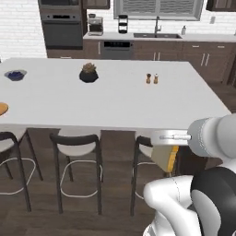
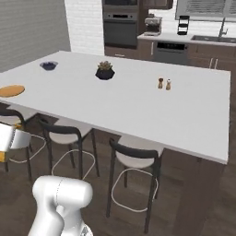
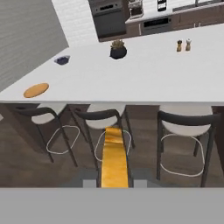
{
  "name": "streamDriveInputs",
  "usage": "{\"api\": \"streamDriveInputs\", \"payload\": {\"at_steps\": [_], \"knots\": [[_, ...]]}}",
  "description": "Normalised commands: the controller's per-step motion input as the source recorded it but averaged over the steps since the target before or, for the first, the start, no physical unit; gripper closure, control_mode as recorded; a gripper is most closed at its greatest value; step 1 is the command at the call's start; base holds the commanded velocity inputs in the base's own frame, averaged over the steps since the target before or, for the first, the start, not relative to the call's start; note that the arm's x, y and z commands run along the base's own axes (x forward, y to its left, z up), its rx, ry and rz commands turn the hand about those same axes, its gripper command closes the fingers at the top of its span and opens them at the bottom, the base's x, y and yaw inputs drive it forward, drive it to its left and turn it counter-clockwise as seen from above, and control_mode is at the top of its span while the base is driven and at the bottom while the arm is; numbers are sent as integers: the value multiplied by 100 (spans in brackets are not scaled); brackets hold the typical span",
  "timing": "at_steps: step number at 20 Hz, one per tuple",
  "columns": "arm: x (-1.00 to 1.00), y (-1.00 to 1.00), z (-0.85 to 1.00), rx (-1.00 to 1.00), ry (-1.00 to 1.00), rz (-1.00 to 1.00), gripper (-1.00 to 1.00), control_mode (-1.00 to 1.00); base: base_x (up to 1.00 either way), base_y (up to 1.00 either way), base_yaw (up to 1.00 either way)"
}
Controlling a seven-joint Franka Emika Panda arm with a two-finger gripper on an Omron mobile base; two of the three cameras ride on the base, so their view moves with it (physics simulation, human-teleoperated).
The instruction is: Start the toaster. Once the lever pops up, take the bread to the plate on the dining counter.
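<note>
White and broad, the dining counter (image 3: 144, 74) spreads ahead of and above the gripper (image 3: 114, 183) in the hand view, a single slab on a dark wood base. Under its near edge stand three dark-framed stools (image 3: 186, 127) with pale seats, just beyond the gripper and lower than it.

On the counter, well ahead of the gripper and off to its left, lies one round, flat, orange-tan plate (image 3: 36, 90), bare on top. In the left base view only a sliver of it shows, cut by the picture's edge. Farther off on the same side sits one small grey bowl (image 3: 62, 60) with blue contents too small to make out. Beyond the gripper, near the counter's middle, is one dark pot with a small plant (image 3: 117, 50); farther right stand two small shakers (image 3: 183, 45) side by side.

One slice of bread (image 3: 114, 157) is between the fingers, seen edge-on as a long golden-tan strip running up from the bottom of the hand view, its lower end cut off by the grey band. The fingertips themselves are barely visible on either side of it, closed narrowly on the slice. In the left base view the bread shows as a pale tan face with a golden edge, hanging below the arm's wrist, partly hidden by it.
</note>
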Motion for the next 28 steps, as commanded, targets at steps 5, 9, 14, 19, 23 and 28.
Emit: {"api": "streamDriveInputs", "payload": {"at_steps": [5,9,14,19,23,28], "knots": [[0,0,0,0,0,0,100,100,0,100,0],[0,0,0,0,0,0,100,100,0,100,0],[0,0,0,0,0,0,100,100,0,100,0],[0,0,0,0,0,0,100,100,3,100,-8],[0,0,0,0,0,0,100,100,13,100,-27],[0,0,0,0,0,0,100,100,76,100,-25]]}}
